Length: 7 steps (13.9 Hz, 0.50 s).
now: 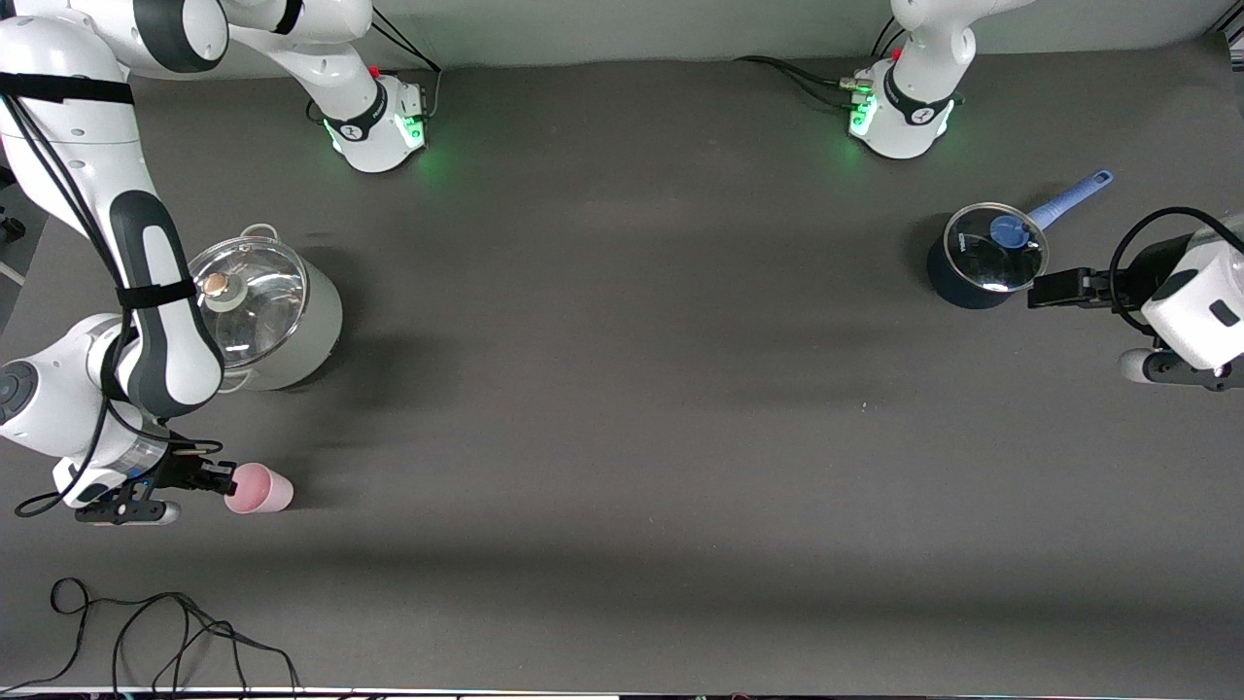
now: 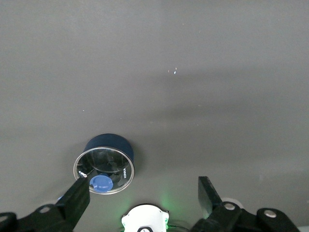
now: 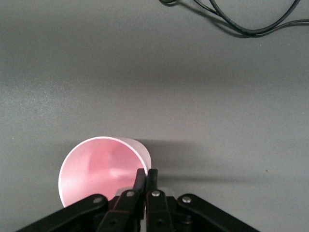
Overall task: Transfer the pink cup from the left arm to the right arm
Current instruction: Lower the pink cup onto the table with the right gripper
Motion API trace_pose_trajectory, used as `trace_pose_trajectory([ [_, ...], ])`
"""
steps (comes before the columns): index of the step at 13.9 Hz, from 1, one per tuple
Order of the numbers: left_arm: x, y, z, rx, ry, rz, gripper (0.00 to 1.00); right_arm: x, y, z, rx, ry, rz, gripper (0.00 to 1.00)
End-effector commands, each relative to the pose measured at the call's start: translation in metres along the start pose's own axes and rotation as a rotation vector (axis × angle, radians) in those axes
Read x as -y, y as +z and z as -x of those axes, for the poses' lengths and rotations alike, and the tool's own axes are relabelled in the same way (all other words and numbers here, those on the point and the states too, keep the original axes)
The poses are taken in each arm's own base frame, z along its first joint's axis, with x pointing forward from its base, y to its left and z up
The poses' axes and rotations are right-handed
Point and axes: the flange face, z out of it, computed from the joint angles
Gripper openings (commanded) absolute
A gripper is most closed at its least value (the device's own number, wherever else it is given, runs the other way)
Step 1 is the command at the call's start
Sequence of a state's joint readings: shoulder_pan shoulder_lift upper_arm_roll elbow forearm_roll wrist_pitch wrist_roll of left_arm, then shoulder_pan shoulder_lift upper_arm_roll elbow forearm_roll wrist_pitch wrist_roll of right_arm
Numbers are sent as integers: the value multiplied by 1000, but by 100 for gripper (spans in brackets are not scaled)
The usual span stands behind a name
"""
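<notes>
The pink cup (image 1: 264, 489) is at the right arm's end of the table, upright with its mouth toward my right gripper (image 1: 216, 479). In the right wrist view the right gripper (image 3: 146, 172) is shut on the rim of the pink cup (image 3: 96, 169), one finger inside the wall and one outside. Whether the cup rests on the grey table (image 1: 622, 408) or hangs just above it I cannot tell. My left gripper (image 1: 1038, 290) waits open and empty at the left arm's end, beside a blue saucepan (image 1: 984, 261). The left gripper (image 2: 143, 185) has its fingers wide apart.
A steel pot with a glass lid (image 1: 262, 309) stands farther from the front camera than the cup, close to the right arm. The blue saucepan (image 2: 105, 163) has a glass lid and a long handle (image 1: 1072, 196). A black cable (image 1: 146, 632) lies along the table's near edge.
</notes>
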<state>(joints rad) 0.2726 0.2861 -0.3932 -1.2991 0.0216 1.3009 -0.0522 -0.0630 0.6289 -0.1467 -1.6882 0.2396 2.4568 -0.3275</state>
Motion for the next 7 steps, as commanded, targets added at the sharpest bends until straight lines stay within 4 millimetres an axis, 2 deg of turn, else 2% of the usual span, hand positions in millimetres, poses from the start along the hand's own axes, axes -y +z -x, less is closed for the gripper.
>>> trace_pose_trajectory([
  [1, -20, -6, 11, -1, -9, -54, 100, -1, -3, -6, -17, -4, -16, 62],
  [2, -29, -4, 10, 0, 1, -74, 100, -3, -2, -5, -14, -1, -16, 87],
  [3, -31, -4, 10, -2, -5, -85, 100, -4, -3, -5, -15, 0, -16, 91],
  [4, -40, -4, 10, -7, 2, -95, 100, -4, -3, -5, -13, 0, -17, 100],
  [7, -45, -5, 17, -45, -1, -111, 100, -6, -3, -4, -10, 2, -17, 99],
])
